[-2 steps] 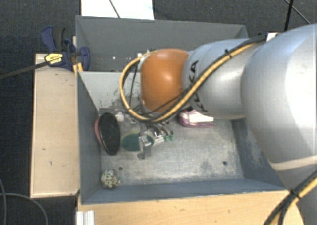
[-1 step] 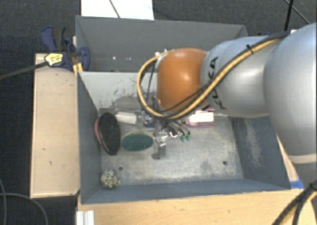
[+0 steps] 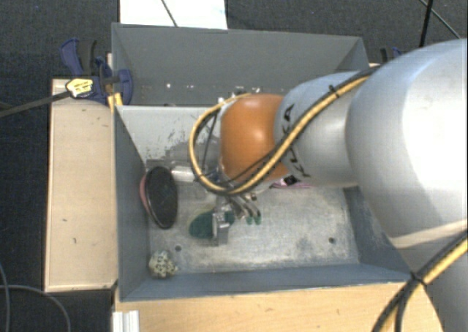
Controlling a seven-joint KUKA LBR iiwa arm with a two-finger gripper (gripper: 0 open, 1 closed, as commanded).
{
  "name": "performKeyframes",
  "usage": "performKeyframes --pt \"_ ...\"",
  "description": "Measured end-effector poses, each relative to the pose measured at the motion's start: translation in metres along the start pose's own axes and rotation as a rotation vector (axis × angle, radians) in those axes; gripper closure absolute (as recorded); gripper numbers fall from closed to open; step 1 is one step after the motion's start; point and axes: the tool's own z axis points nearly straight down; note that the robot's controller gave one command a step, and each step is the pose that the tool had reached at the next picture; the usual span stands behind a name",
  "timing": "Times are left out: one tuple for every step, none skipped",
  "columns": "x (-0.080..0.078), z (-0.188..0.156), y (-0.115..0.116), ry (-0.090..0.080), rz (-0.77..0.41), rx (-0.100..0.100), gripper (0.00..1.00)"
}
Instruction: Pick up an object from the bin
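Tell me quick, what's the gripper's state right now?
Gripper: cannot be told; it is low in the bin, next to a dark green object.

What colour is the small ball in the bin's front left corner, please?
The ball is pale beige with dark speckles, best seen in the camera view.

Even overhead light glares on the silver arm (image 3: 409, 140) and softly shades the bin (image 3: 307, 239) floor beneath.
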Motion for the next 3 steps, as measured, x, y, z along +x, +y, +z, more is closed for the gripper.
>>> performKeyframes --pt "-0.001 0.000 0.000 0.000 0.002 0.000 0.00" --pt "-0.001 0.000 0.000 0.000 0.003 0.000 1.00" --pt "-0.003 -0.032 0.000 -0.002 0.005 0.000 1.00"
